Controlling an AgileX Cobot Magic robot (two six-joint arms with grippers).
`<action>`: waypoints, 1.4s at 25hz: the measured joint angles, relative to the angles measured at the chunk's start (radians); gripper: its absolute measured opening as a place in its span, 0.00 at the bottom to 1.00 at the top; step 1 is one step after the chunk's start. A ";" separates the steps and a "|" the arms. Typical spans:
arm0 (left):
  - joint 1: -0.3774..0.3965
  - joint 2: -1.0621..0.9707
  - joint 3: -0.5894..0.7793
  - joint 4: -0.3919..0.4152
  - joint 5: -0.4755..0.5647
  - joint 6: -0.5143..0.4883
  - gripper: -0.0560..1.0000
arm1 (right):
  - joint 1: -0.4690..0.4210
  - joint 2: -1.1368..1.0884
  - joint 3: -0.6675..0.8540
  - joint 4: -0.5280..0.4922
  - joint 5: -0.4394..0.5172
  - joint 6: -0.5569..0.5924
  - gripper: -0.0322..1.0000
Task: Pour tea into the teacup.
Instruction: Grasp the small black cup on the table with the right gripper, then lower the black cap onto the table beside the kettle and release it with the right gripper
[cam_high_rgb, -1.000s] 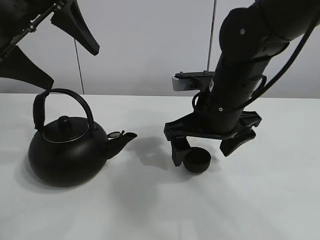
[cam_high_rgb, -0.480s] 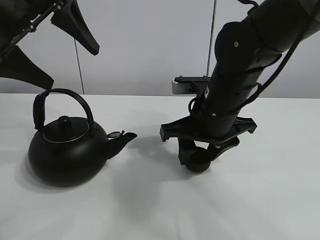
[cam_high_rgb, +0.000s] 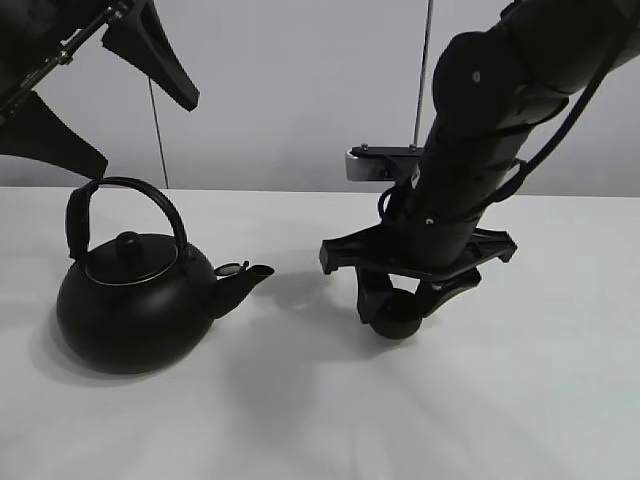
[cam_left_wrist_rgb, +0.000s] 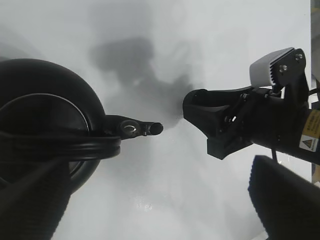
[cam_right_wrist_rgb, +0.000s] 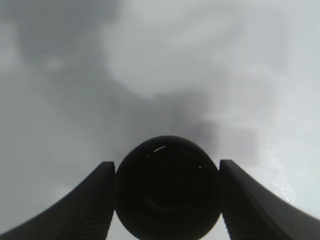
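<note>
The small black teacup is held between my right gripper's fingers, low over the white table, right of the middle. The right wrist view shows the round teacup squeezed between both fingers. I cannot tell whether the cup touches the table. The large black teapot with an arched handle stands at the left, its spout pointing towards the cup. My left gripper hangs open and empty above the teapot. The left wrist view shows the teapot from above.
A grey wall rises behind the table's far edge. A thin dark cable hangs behind the teapot. The right arm stands a short gap beyond the spout in the left wrist view.
My right gripper has gone from open around the teacup to shut on it and has risen slightly. The teapot and the left gripper have not moved.
</note>
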 joint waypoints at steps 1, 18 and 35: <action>0.000 0.000 0.000 0.000 0.000 0.000 0.71 | 0.006 -0.007 -0.011 0.004 0.010 0.000 0.42; 0.000 0.000 0.000 0.000 -0.002 0.000 0.71 | 0.141 0.104 -0.200 0.015 0.126 -0.003 0.42; 0.000 0.000 0.000 0.000 -0.002 0.000 0.71 | 0.159 0.134 -0.202 -0.017 0.104 -0.003 0.61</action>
